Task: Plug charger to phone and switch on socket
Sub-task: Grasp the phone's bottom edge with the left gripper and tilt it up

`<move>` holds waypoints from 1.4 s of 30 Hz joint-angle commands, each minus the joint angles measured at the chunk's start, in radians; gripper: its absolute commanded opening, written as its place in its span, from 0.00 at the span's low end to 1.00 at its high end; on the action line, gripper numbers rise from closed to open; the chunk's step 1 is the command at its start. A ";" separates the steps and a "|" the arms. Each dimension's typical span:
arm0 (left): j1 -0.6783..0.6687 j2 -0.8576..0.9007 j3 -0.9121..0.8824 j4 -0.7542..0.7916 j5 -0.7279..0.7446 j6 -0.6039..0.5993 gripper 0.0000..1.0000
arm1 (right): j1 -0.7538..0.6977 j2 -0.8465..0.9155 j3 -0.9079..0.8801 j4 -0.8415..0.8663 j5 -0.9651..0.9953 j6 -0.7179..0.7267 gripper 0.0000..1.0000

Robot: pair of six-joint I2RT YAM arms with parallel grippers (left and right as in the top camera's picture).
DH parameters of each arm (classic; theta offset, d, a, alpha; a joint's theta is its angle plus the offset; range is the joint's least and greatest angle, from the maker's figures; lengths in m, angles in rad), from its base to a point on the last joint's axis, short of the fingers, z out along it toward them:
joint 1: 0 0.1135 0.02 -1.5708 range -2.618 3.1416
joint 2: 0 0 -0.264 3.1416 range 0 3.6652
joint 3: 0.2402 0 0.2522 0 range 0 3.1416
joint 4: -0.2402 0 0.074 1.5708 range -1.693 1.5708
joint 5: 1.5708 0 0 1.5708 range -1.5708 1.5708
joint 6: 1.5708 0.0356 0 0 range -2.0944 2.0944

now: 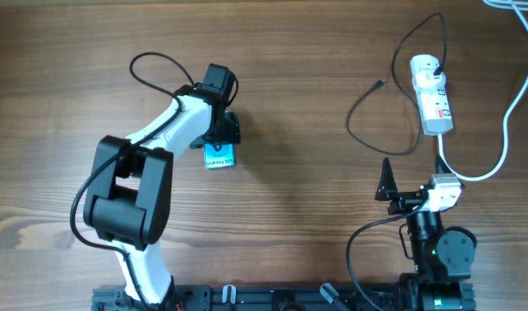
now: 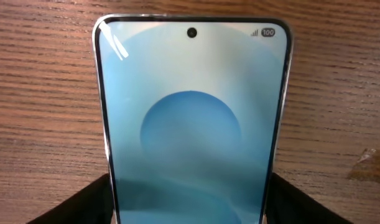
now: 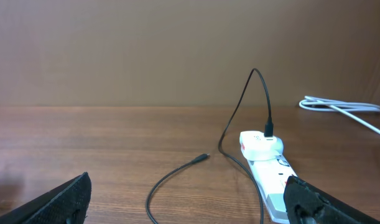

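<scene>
The phone (image 1: 219, 158), with a light blue screen and a teal oval, lies on the wooden table; it fills the left wrist view (image 2: 190, 106). My left gripper (image 1: 220, 136) is over its upper end, and both black fingers (image 2: 190, 193) are closing just beside the phone's long edges. The socket (image 1: 431, 105), a white power strip with red marks, lies at the far right and also shows in the right wrist view (image 3: 270, 171). The charger's black cable (image 1: 367, 130) loops from its plug (image 3: 268, 129) in the strip, and its tip (image 3: 204, 157) lies free on the table. My right gripper (image 1: 415, 186) is wide open and empty (image 3: 190, 202), short of the strip.
The strip's thick white cord (image 1: 505, 130) curves along the right edge and runs off the far right corner; it also shows in the right wrist view (image 3: 345, 109). Bare wooden table (image 1: 307, 173) lies between the phone and the cable.
</scene>
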 commanded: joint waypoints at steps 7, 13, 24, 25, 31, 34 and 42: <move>0.001 0.067 -0.055 -0.004 0.039 -0.001 0.56 | -0.002 -0.006 -0.001 0.003 -0.012 -0.011 1.00; 0.002 0.065 -0.004 -0.048 0.013 -0.001 0.51 | -0.002 -0.006 -0.001 0.003 -0.012 -0.011 1.00; 0.002 0.060 0.232 -0.271 -0.022 -0.001 0.45 | -0.002 -0.006 -0.001 0.003 -0.012 -0.011 1.00; 0.002 0.060 0.240 -0.286 -0.021 -0.001 0.45 | -0.002 -0.006 -0.001 0.003 -0.012 -0.011 1.00; 0.002 0.060 0.289 -0.396 0.007 -0.001 0.43 | -0.002 -0.006 -0.001 0.003 -0.011 -0.011 1.00; 0.002 0.060 0.338 -0.476 0.085 -0.001 0.42 | -0.002 -0.006 -0.001 0.003 -0.012 -0.011 1.00; 0.002 0.059 0.409 -0.597 0.285 -0.001 0.39 | -0.002 -0.006 -0.001 0.003 -0.012 -0.011 1.00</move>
